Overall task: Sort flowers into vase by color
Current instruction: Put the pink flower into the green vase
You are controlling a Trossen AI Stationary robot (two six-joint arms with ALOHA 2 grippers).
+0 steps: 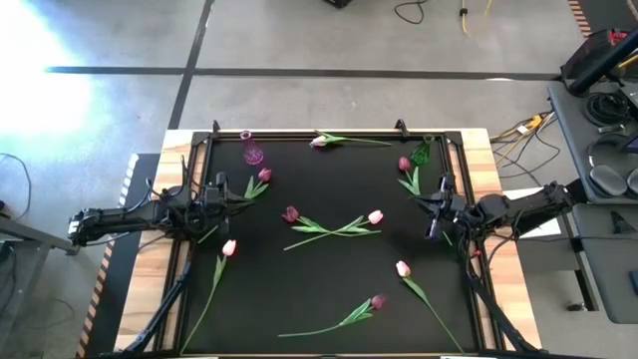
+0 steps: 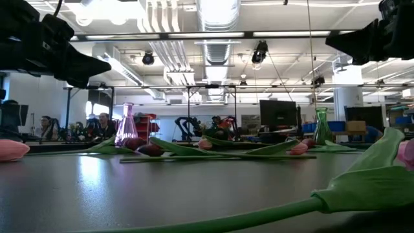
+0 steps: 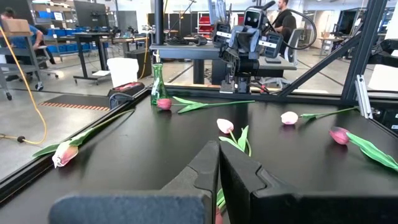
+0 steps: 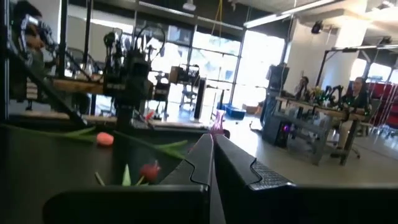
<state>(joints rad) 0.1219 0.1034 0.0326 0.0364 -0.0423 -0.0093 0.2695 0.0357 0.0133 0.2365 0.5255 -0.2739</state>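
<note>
Black counter [image 1: 329,289] w/ both arms parked at mid-height on opposite edges. Left hand [image 1: 221,189] sits at the left edge, fingers [image 3: 205,171] pressed together, nothing in them; right hand [image 1: 435,209] sits at the right edge, fingers [image 4: 202,158] likewise closed and empty. Flowers lie loose on the counter, none in a vase: a dark magenta tulip [image 1: 264,176] just beside the left hand, another dark one [image 1: 290,213] near centre w/ its stem crossing that of a pale pink tulip [image 1: 375,216], a pale tulip [image 1: 229,247] on the left w/ a long stem running toward the near edge, a pale one [image 1: 403,268] lower right, a dark one [image 1: 378,301] near the front, a pale one [image 1: 319,142] along the far edge, and a dark one [image 1: 404,164] just beside the green vase [image 1: 422,152] at the far right corner. A pink vase [image 1: 251,150] stands upright at the far left corner, well apart from the green one. Low view shows both vases upright; people sit at desks in the room beyond.
</note>
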